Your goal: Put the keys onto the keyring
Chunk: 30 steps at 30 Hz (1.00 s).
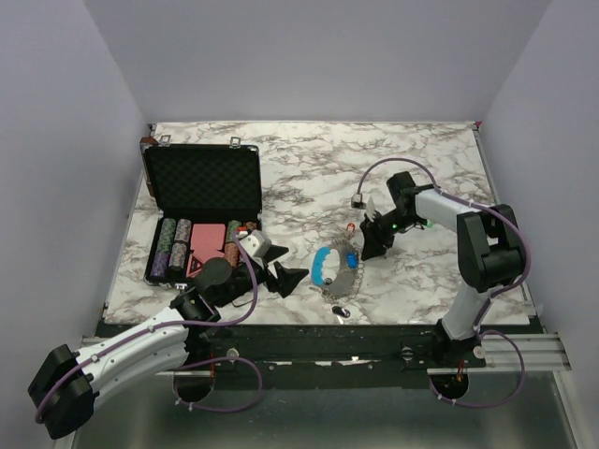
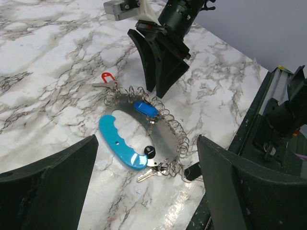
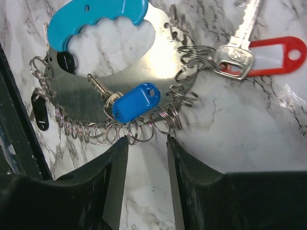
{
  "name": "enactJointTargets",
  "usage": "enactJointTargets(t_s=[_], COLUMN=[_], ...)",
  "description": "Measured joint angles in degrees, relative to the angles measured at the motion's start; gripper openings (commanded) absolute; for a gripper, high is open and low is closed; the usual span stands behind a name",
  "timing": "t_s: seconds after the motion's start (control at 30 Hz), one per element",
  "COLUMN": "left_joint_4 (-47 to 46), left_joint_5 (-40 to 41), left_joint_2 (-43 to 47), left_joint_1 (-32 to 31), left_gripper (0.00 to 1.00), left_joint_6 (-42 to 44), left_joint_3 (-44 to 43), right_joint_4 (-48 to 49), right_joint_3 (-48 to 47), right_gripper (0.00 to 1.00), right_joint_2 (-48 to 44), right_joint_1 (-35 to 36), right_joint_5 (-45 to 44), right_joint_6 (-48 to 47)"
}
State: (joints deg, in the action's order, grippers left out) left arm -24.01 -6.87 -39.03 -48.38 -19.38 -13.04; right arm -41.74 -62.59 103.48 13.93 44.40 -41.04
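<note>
The keyring (image 1: 339, 273) lies flat on the marble near the front edge, a grey metal plate (image 3: 158, 45) with a bright blue handle (image 2: 120, 142) and several small split rings along its rim. A blue-tagged key (image 3: 135, 102) and a black-tagged one (image 3: 39, 115) hang on it. A red-tagged key (image 3: 266, 55) lies at its rings, and a bare silver key (image 2: 147, 175) lies by the handle end. My right gripper (image 3: 146, 141) stands open just short of the rings by the blue tag, nothing between its fingers. My left gripper (image 2: 148, 158) is wide open to the left of the keyring.
A black foam-lined case (image 1: 201, 182) stands open at the back left, with stacks of poker chips (image 1: 176, 245) and a red card pack (image 1: 208, 243) in its lower half. The table's black front rail (image 1: 328, 332) runs just in front of the keyring.
</note>
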Motion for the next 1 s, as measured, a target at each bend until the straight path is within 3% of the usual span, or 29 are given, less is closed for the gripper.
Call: enactJointTargets(t_s=[0.17,0.37,0.57,0.73,1.0], left_joint_4=[-0.02,0.11,0.13,0.13,0.15], left_joint_5=[0.00,0.02,0.02,0.02,0.04], left_joint_2=[-0.02,0.33,0.83,1.22,1.36], left_joint_1=[0.00,0.00,0.00,0.00,0.00], left_gripper=[0.92,0.92,0.92,0.92,0.93], left_joint_6=[0.02,0.02,0.04,0.04,0.04], left_joint_3=[0.00,0.00,0.00,0.09,0.46], right_joint_4=[0.00,-1.90,-5.90,-5.90,-3.17], right_joint_3=[2.25,4.79,4.81,5.31,7.74], right_gripper=[0.52,0.56,0.47,0.41,0.37], right_joint_2=[-2.56,-9.33,-7.78,-5.75,-5.75], right_joint_1=[1.31,1.33,1.33,1.33,2.16], right_joint_5=[-0.07,-0.17,-0.20,-0.20,-0.22], right_joint_6=[-9.31,-29.20,-48.02,-54.05,-55.67])
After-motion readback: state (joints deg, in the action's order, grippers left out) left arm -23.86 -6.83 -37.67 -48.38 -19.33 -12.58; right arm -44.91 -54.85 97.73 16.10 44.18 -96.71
